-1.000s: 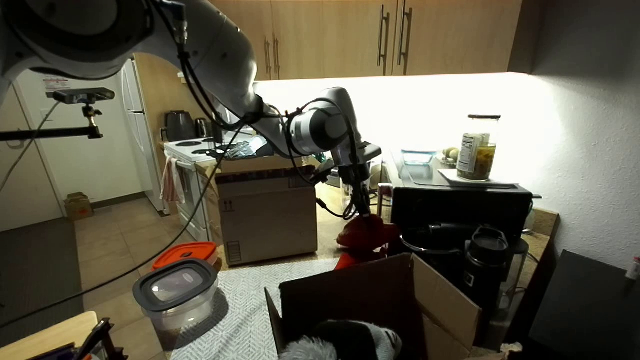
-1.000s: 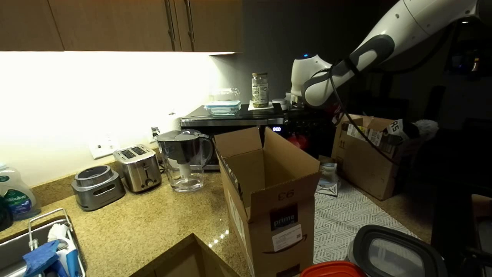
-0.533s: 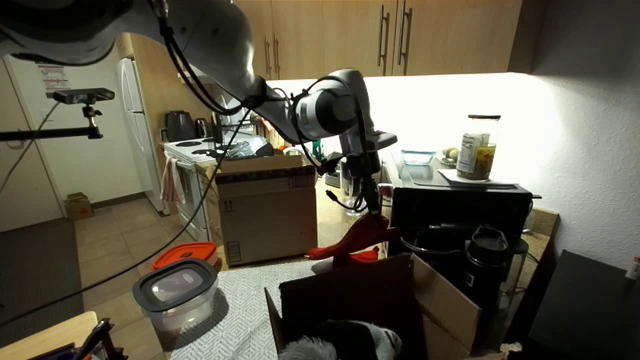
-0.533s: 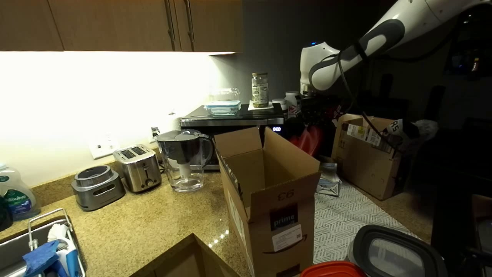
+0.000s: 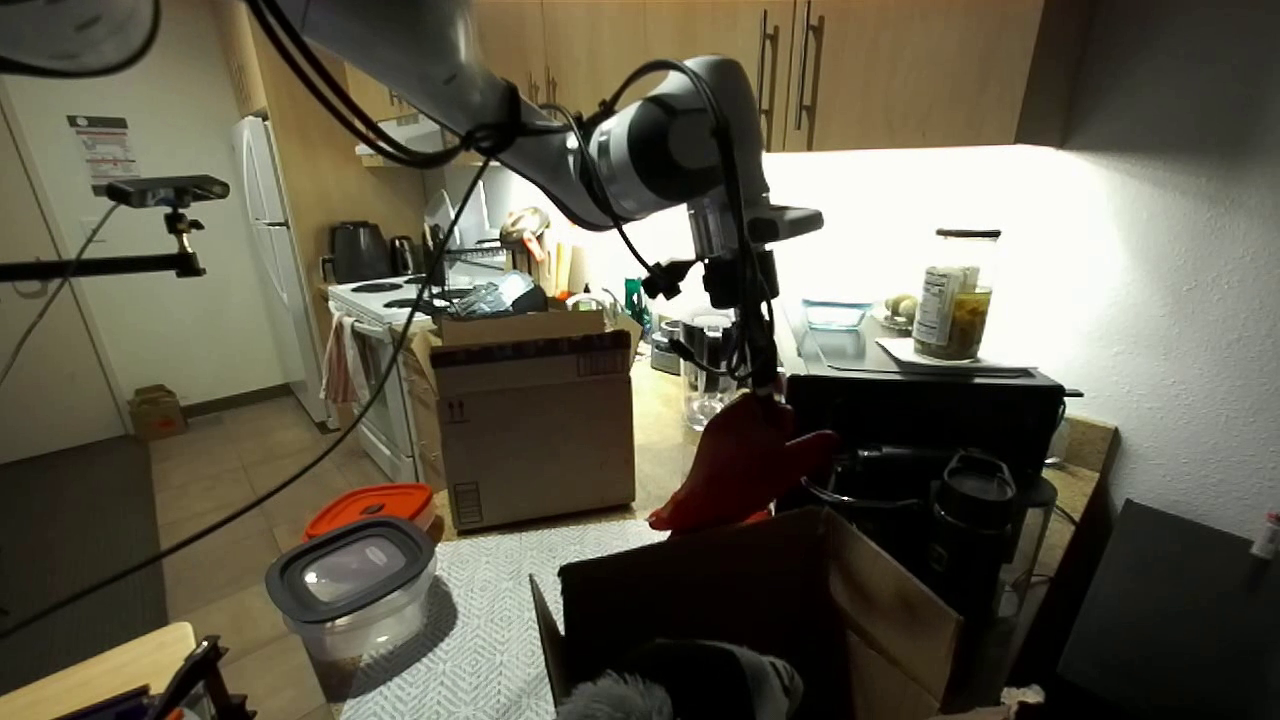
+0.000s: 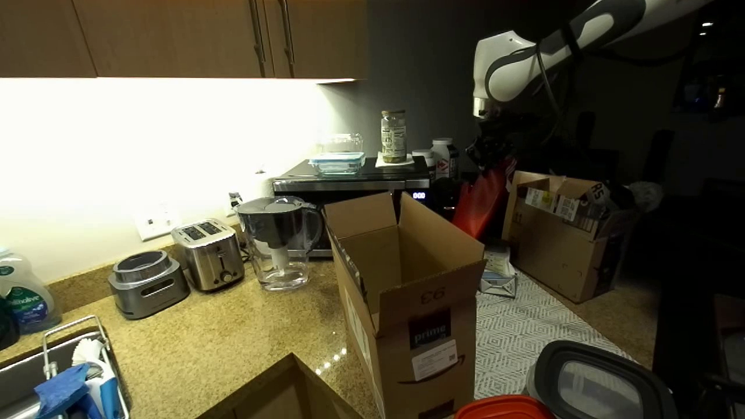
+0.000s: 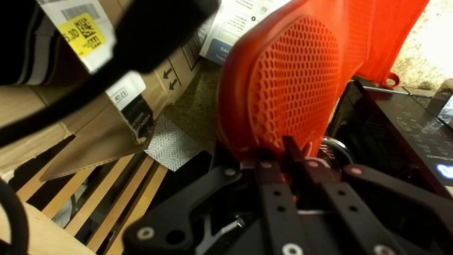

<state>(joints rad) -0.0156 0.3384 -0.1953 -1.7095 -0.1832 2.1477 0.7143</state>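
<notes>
Red honeycomb-textured oven mitt (image 7: pixel 295 78), one end pinched by the jaws, bulk hanging below them; narrow hold could let it slip.

Half glaring, half dim, lit from beneath wooden wall cabinets (image 5: pixel 650 80).
Bleached white along the back wall (image 6: pixel 145 134), fading to grey on the textured side wall (image 5: pixel 1180 330). Floored with beige tile (image 5: pixel 210 450) beside a darker covering (image 5: pixel 70 530); furnished with a white fridge (image 5: pixel 258 170) and a white stove (image 5: pixel 392 425), near a pale door (image 5: pixel 50 400). Surfaced with speckled stone counter (image 6: pixel 250 343). Sunk almost to black at one end of the room (image 6: pixel 652 139), in an exterior view.
</notes>
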